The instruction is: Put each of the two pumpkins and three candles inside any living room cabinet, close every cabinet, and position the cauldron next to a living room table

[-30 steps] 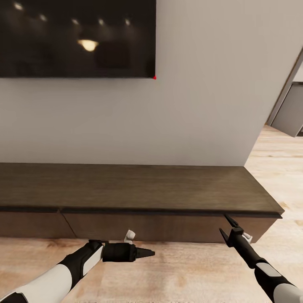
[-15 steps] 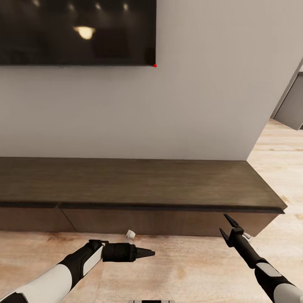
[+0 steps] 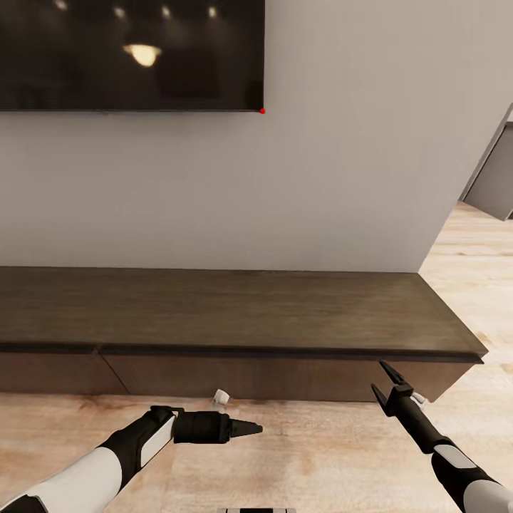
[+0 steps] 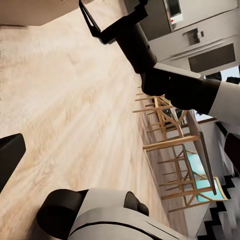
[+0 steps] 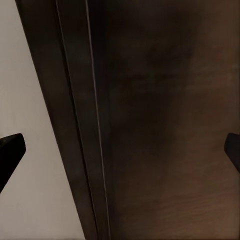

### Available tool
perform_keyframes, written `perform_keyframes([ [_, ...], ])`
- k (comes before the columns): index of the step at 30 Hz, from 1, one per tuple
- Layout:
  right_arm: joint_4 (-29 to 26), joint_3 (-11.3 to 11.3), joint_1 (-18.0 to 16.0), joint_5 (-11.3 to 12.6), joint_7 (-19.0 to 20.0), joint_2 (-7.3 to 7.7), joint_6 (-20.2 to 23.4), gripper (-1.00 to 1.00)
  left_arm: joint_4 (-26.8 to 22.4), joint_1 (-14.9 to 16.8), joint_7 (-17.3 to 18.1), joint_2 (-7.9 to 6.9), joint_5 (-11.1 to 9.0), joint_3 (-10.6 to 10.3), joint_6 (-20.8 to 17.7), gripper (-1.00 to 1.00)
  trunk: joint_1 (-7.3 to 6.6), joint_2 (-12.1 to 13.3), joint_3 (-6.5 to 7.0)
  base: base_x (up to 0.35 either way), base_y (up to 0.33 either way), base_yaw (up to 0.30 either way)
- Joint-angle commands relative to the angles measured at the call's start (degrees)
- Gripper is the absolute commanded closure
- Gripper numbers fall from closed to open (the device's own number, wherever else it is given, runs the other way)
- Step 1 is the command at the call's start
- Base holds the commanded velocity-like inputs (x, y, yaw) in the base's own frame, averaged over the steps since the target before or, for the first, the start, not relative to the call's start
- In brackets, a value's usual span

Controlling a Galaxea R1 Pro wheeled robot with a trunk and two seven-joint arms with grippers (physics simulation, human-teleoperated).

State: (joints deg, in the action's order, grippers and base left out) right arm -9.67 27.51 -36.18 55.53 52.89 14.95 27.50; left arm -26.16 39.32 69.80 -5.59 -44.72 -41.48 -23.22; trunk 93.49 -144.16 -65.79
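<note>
The right gripper was held low in front of the cabinet, near its right end, with the thin black fingers pointing up toward the edge of the top. In the right wrist view the two fingertips stood far apart at the sides of the picture, so the jaws were wide open and nothing was between them; behind them was the dark brown front of the cabinet with a narrow seam. The left gripper pointed to the right, above the wooden floor, and looked like one dark cone; I could not tell if it was open or closed, and nothing was seen in it. The cabinet was long and low, against the grey wall, and its drawer fronts were closed. A small white part of the left gripper showed just in front of the cabinet. A dark television hung on the wall above.
</note>
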Motion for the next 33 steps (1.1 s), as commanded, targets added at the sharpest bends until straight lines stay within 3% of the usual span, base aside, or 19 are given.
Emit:
perform_keyframes([
  [1,0.04,-0.04,-0.03,-0.14,0.08,0.01,0.44,-1.00,-0.04,0.05,0.04,-0.07,-0.55,-0.36,-0.60,-1.00,0.00,-0.02,-0.05,0.130,-0.012,0.000],
  [33,-0.31,-0.17,-0.03,-1.21,0.11,-0.10,0.41,-1.00,-0.04,0.05,-0.01,-0.03,-0.55,-0.36,-0.60,-1.00,0.00,-0.02,-0.05,0.034,-0.001,0.000],
])
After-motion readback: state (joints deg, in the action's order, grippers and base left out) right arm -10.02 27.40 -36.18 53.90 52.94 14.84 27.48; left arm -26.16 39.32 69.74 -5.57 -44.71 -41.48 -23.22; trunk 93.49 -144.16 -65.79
